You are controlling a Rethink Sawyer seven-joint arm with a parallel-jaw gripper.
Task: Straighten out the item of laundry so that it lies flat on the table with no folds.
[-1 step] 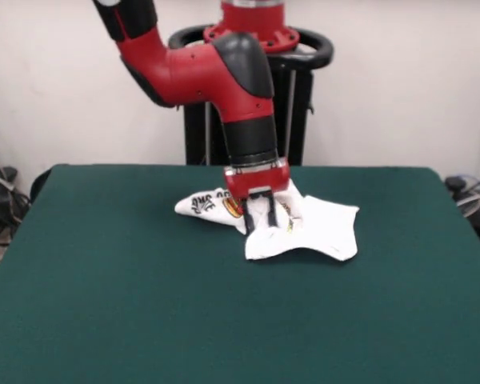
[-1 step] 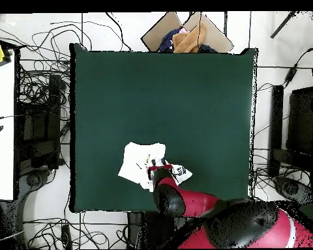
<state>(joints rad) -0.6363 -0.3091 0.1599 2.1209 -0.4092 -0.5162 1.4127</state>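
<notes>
The T-shirt lies crumpled on the green worktop, close to the edge nearest the robot's base and well away from the 3 other edges. The gripper points down at a slant over the shirt's middle, its 2 dark jaws slightly apart with a raised ridge of white cloth between them, their tips down at the fabric. One printed part with black lettering sticks out flat on one side of the jaws; a larger plain white part spreads on the other, with folded edges.

From overhead, the arm hides part of the shirt.
</notes>
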